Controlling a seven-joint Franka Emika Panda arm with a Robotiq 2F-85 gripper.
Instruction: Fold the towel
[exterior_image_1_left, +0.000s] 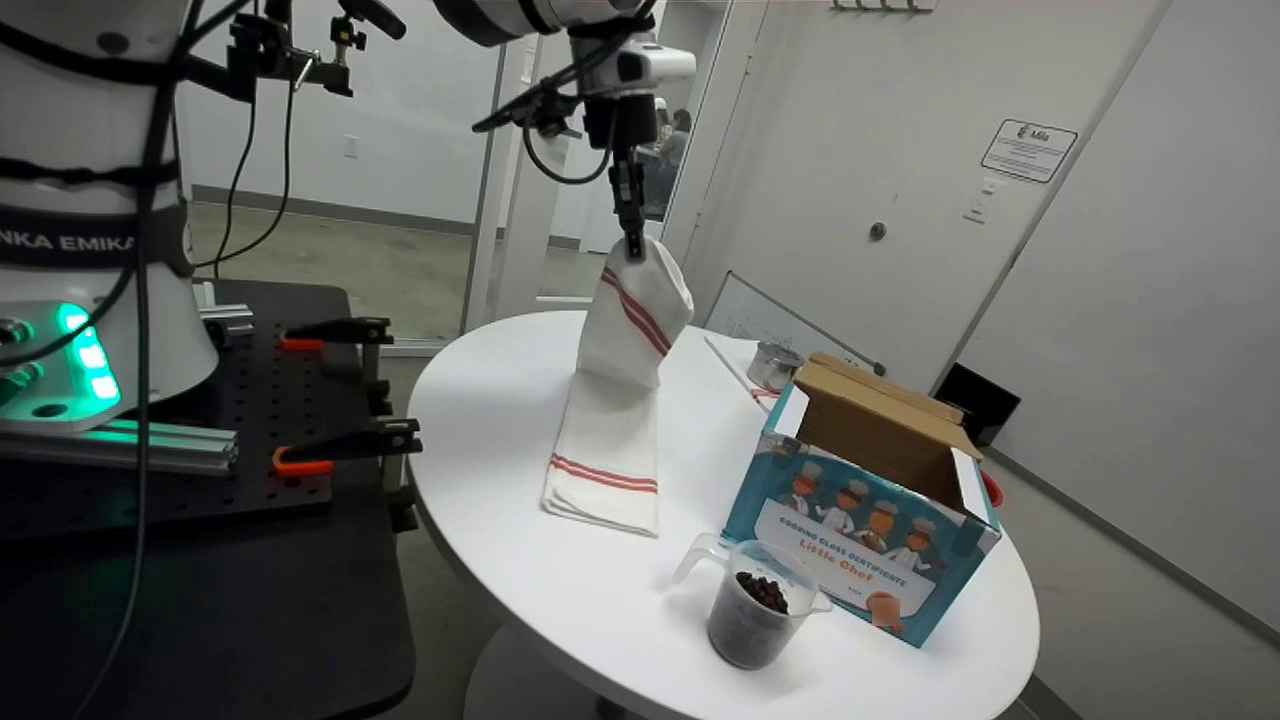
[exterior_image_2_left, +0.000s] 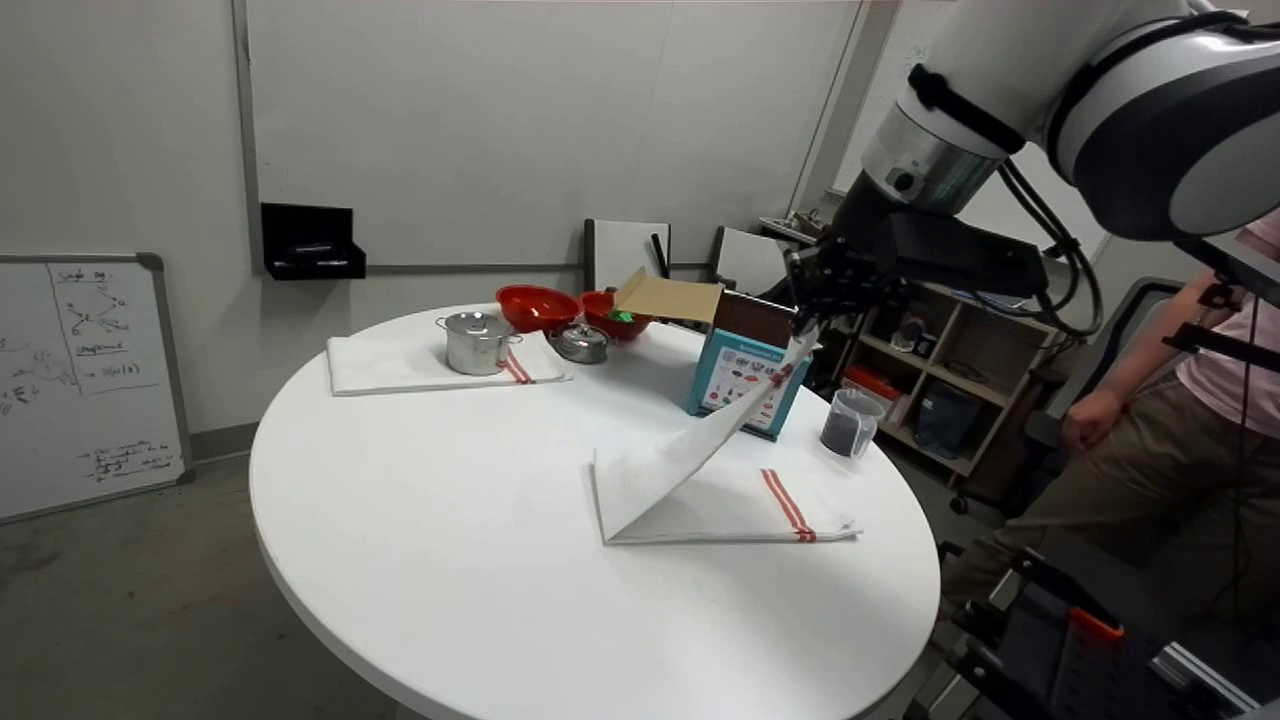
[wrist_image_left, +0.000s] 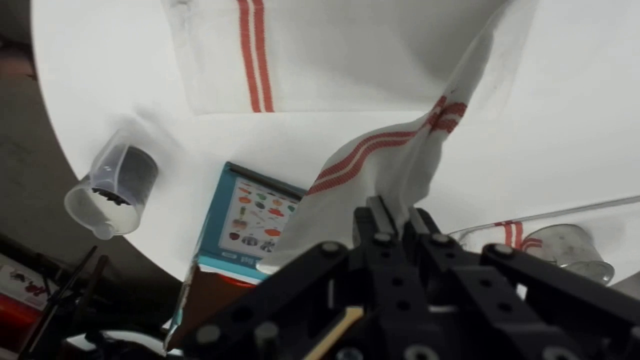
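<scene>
The towel (exterior_image_1_left: 606, 425), white with paired red stripes, lies partly on the round table, and its other end is lifted. My gripper (exterior_image_1_left: 634, 250) is shut on that raised end, pinching it above the tabletop. An exterior view shows the towel (exterior_image_2_left: 700, 512) bent along a crease, its upper layer slanting up to the gripper over the lower striped layer. In the wrist view, bunched cloth of the towel (wrist_image_left: 415, 170) runs between the fingertips of the gripper (wrist_image_left: 399, 216), and a loose corner hangs beside them. The gripped edge itself is hidden between the fingers.
A colourful cardboard box (exterior_image_1_left: 850, 540) with raised flaps stands near the towel. Beside it is a clear measuring cup (exterior_image_1_left: 755, 610) with dark contents. Farther off, a metal pot (exterior_image_2_left: 478, 345) sits on another striped cloth (exterior_image_2_left: 385, 365), near a lid (exterior_image_2_left: 582, 343) and red bowls (exterior_image_2_left: 537, 306).
</scene>
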